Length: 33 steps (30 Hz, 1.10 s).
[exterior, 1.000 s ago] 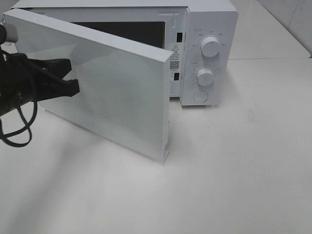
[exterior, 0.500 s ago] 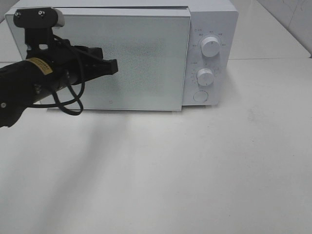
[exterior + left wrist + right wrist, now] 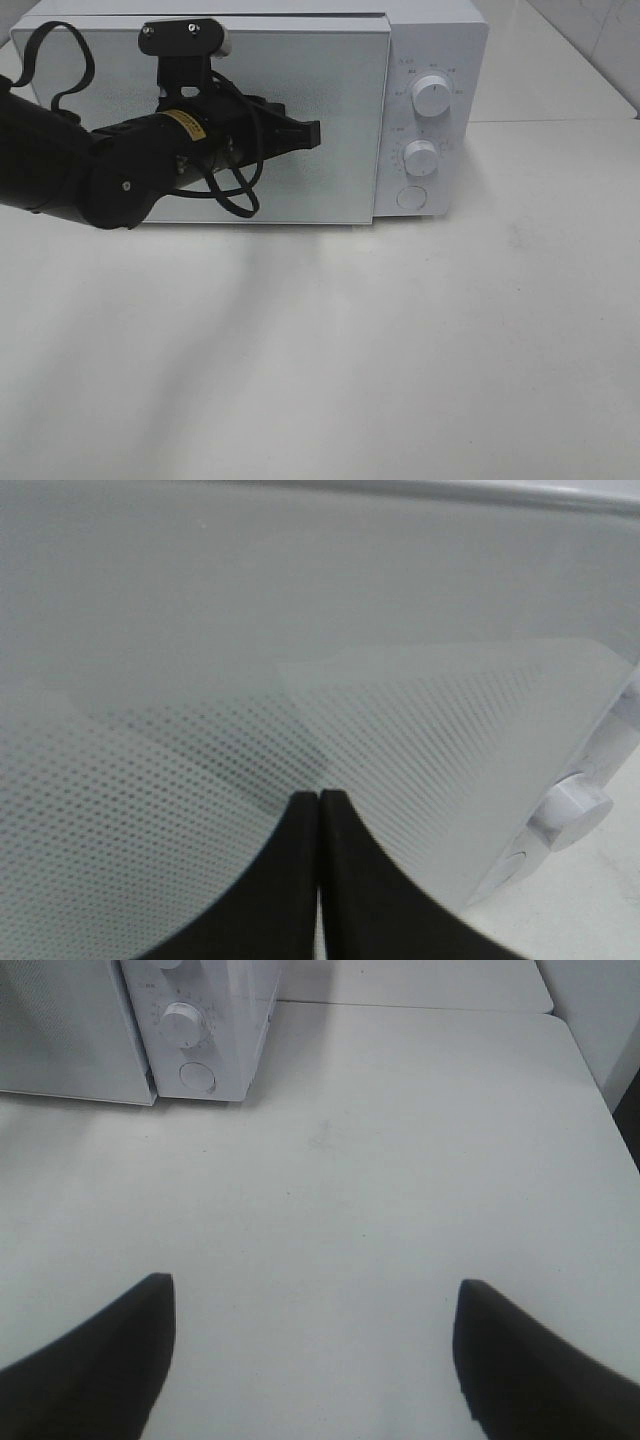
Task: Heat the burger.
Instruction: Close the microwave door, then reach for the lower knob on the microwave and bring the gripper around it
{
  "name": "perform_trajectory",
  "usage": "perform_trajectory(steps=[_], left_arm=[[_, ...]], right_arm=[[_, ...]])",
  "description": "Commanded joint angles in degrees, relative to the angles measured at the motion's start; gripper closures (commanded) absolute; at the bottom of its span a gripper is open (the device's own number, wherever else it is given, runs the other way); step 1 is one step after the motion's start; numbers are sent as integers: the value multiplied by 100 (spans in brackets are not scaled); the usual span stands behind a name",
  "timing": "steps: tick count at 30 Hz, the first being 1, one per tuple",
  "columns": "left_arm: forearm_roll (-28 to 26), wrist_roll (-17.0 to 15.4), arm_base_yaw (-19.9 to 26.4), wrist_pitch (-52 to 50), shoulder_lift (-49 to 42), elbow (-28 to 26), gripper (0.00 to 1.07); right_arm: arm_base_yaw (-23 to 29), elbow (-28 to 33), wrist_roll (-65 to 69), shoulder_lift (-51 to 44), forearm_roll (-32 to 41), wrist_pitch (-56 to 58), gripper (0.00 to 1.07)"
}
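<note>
Now the white microwave (image 3: 430,40) stands with its door (image 3: 330,190) almost flat against the front, where a second ago that door hung partly open, its right edge swung out toward me. By half a second ago it was already nearly closed, and it looks the same since.

What has changed since then is the left arm. The left gripper (image 3: 315,133) has slid further along the door's face toward the control panel, and the black arm now reaches across most of the frosted panel. Its jaws are pressed together with nothing between them; the wrist view shows the two tips meeting (image 3: 319,800) right up against the dotted window. I cannot tell whether they actually touch the glass.

The upper knob (image 3: 431,95), the lower knob (image 3: 421,158) and the round button (image 3: 411,197) sit just beyond the gripper tip, to its right, untouched.

The right gripper (image 3: 315,1285) hangs over the pale table (image 3: 450,350), well apart from the microwave, with its jaws spread wide and holding nothing.

The burger does not show in any view. The door is almost shut and its window is too clouded to see through, so I cannot tell where it sits.
</note>
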Motion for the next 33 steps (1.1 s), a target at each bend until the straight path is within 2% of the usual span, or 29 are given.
perform_trajectory(steps=[1, 6, 15, 17, 19, 23, 25, 26, 27, 28, 29, 30, 31, 32, 33], left_arm=[[-241, -6, 80, -315, 109, -304, 107], [-264, 0, 80, -298, 395, -825, 107], [-275, 17, 0, 57, 435, -945, 107], [-235, 23, -23, 155, 395, -911, 107], [-63, 40, -178, 390, 166, -653, 107], [-63, 103, -292, 476, -120, -350, 107], [-63, 195, -327, 550, -241, -229, 107], [-63, 401, -350, 945, -458, -46, 104], [-63, 527, -350, 1621, -653, 29, 92], [-63, 527, -350, 1621, -653, 29, 92], [-63, 607, -350, 2080, -756, 46, 82], [-63, 751, -309, 2916, -917, 46, 58], [-63, 751, -309, 2916, -917, 46, 58], [-63, 762, -309, 3312, -1003, 46, 45], [-63, 762, -298, 3971, -1140, 46, 14]], right_arm=[[-34, 17, -63, -155, 0, -92, 31], [-34, 17, -63, -155, 0, -92, 31], [-34, 17, -63, -155, 0, -92, 31], [-34, 17, -63, -155, 0, -92, 31], [-34, 17, -63, -155, 0, -92, 31], [-34, 17, -63, -155, 0, -92, 31], [-34, 17, -63, -155, 0, -92, 31], [-34, 17, -63, -155, 0, -92, 31], [-34, 17, -63, -155, 0, -92, 31], [-34, 17, -63, -155, 0, -92, 31], [-34, 17, -63, -155, 0, -92, 31], [-34, 17, -63, -155, 0, -92, 31], [-34, 17, -63, -155, 0, -92, 31], [-34, 17, -63, -155, 0, -92, 31], [-34, 17, -63, -155, 0, -92, 31]])
